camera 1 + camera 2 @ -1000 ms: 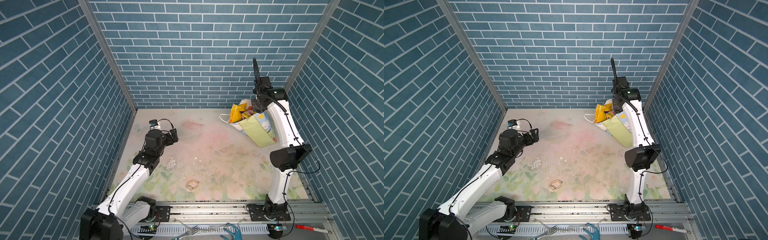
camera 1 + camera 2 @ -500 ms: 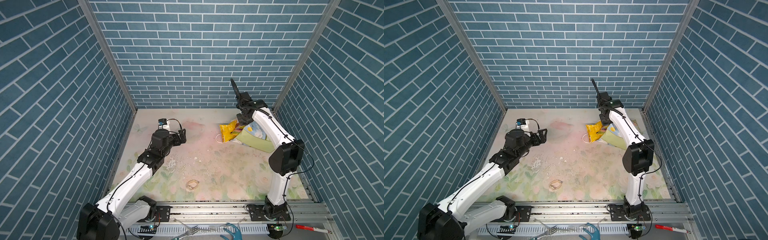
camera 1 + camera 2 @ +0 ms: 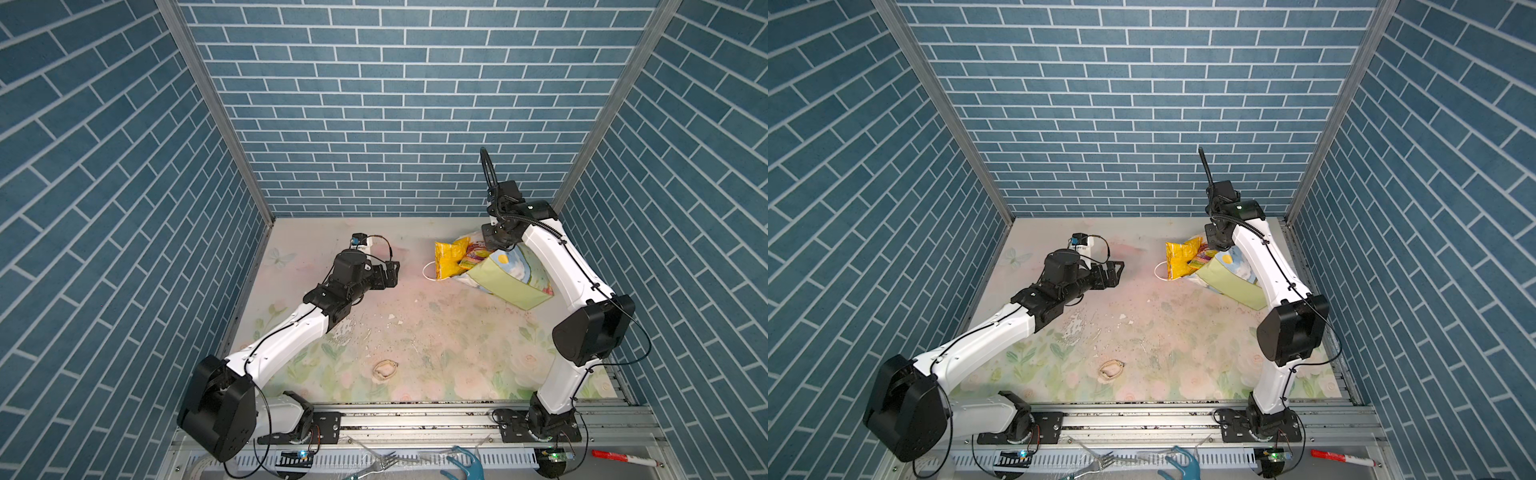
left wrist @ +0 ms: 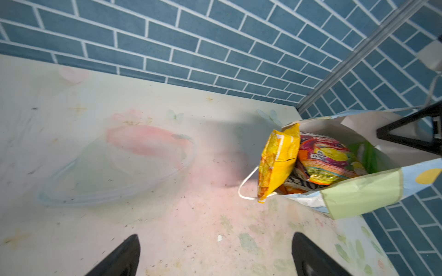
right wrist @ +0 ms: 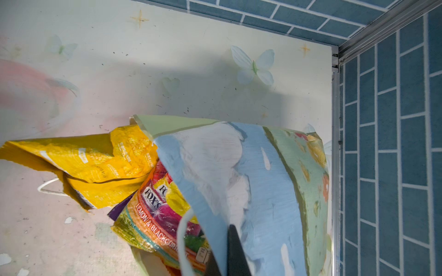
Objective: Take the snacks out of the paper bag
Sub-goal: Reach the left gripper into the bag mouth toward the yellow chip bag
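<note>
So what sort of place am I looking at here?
Probably a robot test cell, not a real room: a left arm and right arm bolted to a metal rail, walls of blue brick-print panels joined by metal strips, and a worn floral tabletop.

The sky-and-meadow paper bag (image 3: 505, 282) leans tilted near the tabletop's far right corner, its mouth open toward the left. A crinkled yellow packet (image 3: 448, 259) juts out of it. A pink-orange FOX'S packet (image 4: 327, 165) sits just inside.
</note>
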Available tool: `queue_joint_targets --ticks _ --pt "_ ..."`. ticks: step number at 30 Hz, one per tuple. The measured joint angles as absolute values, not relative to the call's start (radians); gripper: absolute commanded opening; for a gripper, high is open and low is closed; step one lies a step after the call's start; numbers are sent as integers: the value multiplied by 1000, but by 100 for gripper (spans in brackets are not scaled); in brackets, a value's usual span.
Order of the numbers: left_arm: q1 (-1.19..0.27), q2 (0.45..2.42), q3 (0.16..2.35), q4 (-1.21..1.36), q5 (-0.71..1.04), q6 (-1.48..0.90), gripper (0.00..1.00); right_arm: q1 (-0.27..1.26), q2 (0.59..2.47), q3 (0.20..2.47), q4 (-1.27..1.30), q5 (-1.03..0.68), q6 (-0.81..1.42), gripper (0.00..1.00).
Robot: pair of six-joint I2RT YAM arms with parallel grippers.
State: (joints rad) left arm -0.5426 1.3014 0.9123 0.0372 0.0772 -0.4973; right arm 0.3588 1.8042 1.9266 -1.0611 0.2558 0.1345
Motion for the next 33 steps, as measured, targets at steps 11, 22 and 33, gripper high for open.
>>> queue_joint_targets --ticks 11,22,33 --pt "-602 1349 961 86 188 -530 93 359 1687 1819 -1029 147 176 0" --pt "-628 1430 1037 106 284 -564 80 360 1593 1718 -979 61 213 0" --pt "-654 1531 1115 89 339 -560 70 360 1554 1682 -957 0 233 0"
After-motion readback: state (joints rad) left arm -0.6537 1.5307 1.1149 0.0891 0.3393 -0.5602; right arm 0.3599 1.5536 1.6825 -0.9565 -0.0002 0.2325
